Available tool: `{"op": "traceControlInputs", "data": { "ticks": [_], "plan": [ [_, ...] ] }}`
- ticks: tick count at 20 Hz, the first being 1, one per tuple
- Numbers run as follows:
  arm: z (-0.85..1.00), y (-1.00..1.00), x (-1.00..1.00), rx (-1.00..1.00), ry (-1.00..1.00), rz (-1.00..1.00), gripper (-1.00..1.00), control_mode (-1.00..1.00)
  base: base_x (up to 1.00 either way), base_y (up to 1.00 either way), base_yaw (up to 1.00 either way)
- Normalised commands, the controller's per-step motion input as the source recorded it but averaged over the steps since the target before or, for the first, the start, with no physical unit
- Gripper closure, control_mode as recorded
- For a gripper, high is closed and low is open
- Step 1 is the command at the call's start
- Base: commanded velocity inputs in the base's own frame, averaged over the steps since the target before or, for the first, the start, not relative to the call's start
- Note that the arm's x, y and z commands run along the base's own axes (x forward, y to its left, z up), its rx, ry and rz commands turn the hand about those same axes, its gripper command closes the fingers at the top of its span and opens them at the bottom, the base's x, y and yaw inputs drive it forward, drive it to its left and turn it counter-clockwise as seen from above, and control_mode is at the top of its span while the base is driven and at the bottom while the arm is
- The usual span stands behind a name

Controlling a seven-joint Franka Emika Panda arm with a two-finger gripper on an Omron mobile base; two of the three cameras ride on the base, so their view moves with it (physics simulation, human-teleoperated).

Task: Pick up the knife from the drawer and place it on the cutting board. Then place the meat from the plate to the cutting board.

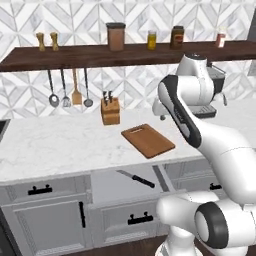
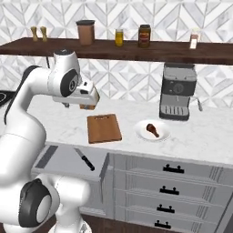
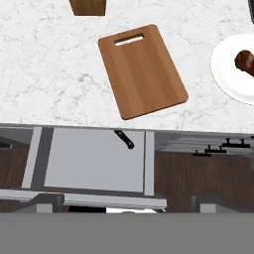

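Observation:
The drawer stands pulled out below the counter edge. In it lies the knife, black handle toward the front right; in the hand view only its handle shows past the counter edge. On the marble counter just behind lies the cutting board, bare. To the board's right is the plate with the meat on it. My gripper hangs open and empty high above the counter, out in front of the board, over the open drawer, looking down on the board and the drawer.
A tan knife block stands behind the board. A coffee machine sits at the back right. Utensils hang on the wall under a shelf of jars. Closed drawers fill the cabinet at right.

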Motion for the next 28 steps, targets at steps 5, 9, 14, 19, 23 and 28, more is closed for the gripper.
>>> {"op": "traceControlInputs", "data": {
  "ticks": [5, 9, 14, 19, 23, 28],
  "plan": [
    [0.0, 0.0, 0.0, 0.0, 0.0, 0.0, -1.0, 1.0, -0.04, -0.76, 0.36],
    [0.0, 0.0, 0.0, 0.0, 0.0, 0.0, -1.0, 1.0, -0.02, -0.55, 0.38],
    [0.0, 0.0, 0.0, 0.0, 0.0, 0.0, -1.0, 1.0, 0.0, -0.51, 0.33],
    [0.0, 0.0, 0.0, 0.0, 0.0, 0.0, -1.0, 1.0, 0.12, -0.69, 0.25],
    [0.0, 0.0, 0.0, 0.0, 0.0, 0.0, -1.0, 1.0, 0.34, -0.68, 0.08],
    [0.0, 0.0, 0.0, 0.0, 0.0, 0.0, -1.0, 1.0, 0.43, -0.13, 0.08]
  ]
}}
